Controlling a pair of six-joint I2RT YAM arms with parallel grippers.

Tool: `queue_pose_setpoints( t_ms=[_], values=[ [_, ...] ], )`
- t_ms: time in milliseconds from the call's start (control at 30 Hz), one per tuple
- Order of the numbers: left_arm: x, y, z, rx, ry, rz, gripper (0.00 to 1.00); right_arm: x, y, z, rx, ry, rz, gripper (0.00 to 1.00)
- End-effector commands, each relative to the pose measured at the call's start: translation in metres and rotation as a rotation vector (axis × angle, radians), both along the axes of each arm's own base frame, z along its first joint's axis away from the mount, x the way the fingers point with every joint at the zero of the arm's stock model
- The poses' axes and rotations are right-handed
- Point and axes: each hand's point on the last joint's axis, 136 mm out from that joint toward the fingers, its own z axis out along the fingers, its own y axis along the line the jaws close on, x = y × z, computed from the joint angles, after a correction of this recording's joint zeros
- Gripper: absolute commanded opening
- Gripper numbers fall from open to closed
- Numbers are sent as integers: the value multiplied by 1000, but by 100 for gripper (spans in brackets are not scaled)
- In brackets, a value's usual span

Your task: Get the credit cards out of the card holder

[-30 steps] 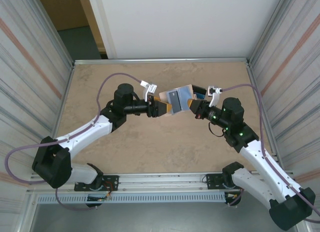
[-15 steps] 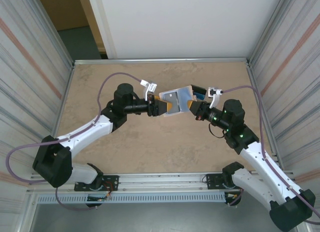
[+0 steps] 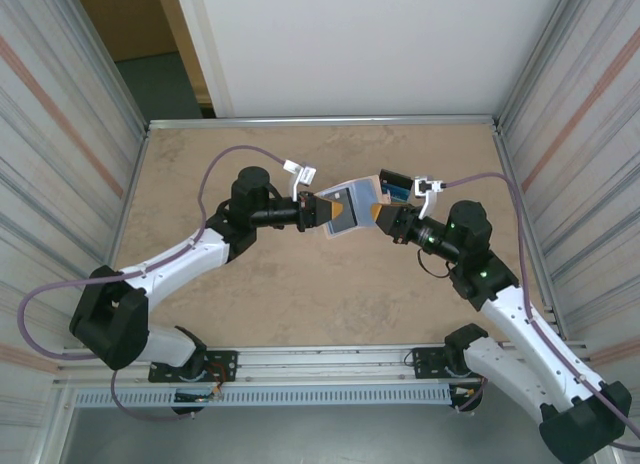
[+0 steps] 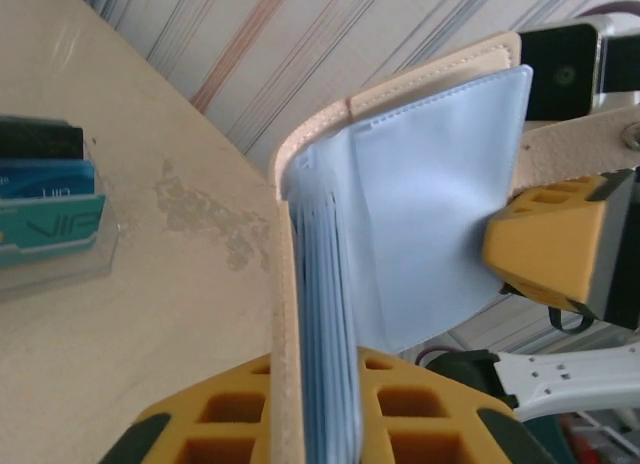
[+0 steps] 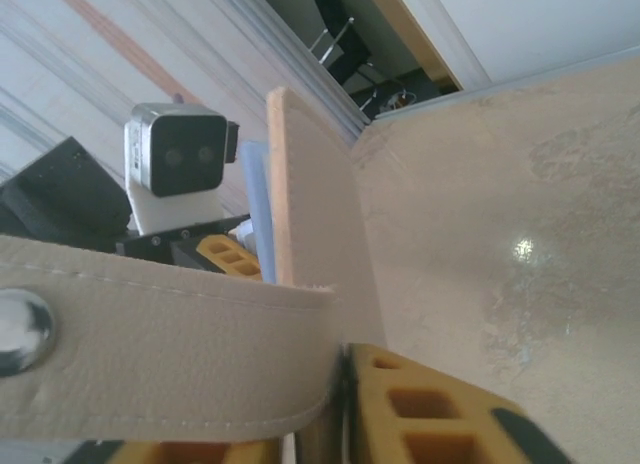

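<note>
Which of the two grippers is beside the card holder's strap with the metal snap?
The right gripper: it is beside the snap strap, while the left gripper clamps the tan cover and blue pockets of the card holder.

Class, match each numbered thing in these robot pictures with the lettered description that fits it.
Things:
1. card holder
2. clear tray of cards
3. snap stud
4. left gripper

Descriptions:
A. shiny silver, set in a tan strap
B. lying flat on the table
C. gripped from both sides, pale blue panels showing
D. yellow fingers, shut on the tan cover

Pairs: 1-C, 2-B, 3-A, 4-D
</note>
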Motion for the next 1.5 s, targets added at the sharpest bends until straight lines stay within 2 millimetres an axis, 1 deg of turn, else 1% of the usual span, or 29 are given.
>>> queue_pose_setpoints(
  t_ms=[0, 33, 100, 167, 267, 333, 400, 567, 733, 767, 867, 900, 1000, 1100, 1267, 1467],
  values=[
    [-3, 0, 14, -24, -57, -31, 2, -5, -5, 17, 19, -54, -5, 31],
    [-4, 1, 16, -27, -63, -37, 0, -6, -5, 18, 17, -58, -7, 33],
    [-6, 3, 20, -34, -77, -50, 0, -7, -8, 20, 16, -65, -13, 35],
    [-9, 5, 22, -43, -89, -74, 0, -7, -12, 20, 6, -63, -33, 34],
    [-16, 6, 29, -60, -111, -120, 0, -6, -16, 20, 5, -67, -50, 27],
    [-20, 6, 31, -63, -122, -146, 0, -7, -16, 21, 6, -69, -49, 26],
    [-22, 5, 33, -66, -129, -162, 0, -6, -16, 21, 3, -67, -51, 26],
    [-22, 6, 32, -59, -128, -161, 0, -3, -17, 17, -11, -54, -63, 28],
    [-24, 8, 30, -33, -134, -161, 0, -2, -21, 10, -43, -35, -89, 37],
    [-25, 9, 31, -33, -145, -167, 0, -2, -23, 9, -50, -32, -97, 40],
    [-34, 9, 36, -46, -174, -211, 0, -3, -25, 8, -62, -32, -106, 56],
    [-36, 10, 38, -51, -183, -223, 0, -4, -26, 8, -66, -34, -109, 59],
    [-36, 11, 41, -49, -196, -212, 0, -5, -30, 8, -80, -37, -122, 73],
    [-30, 11, 38, -27, -180, -183, 0, -7, -30, 8, -81, -37, -119, 79],
    [-21, 10, 31, -10, -144, -144, 0, -9, -23, 12, -65, -36, -80, 89],
    [-16, 9, 31, -7, -133, -128, 0, -12, -19, 14, -64, -37, -60, 99]
  ],
)
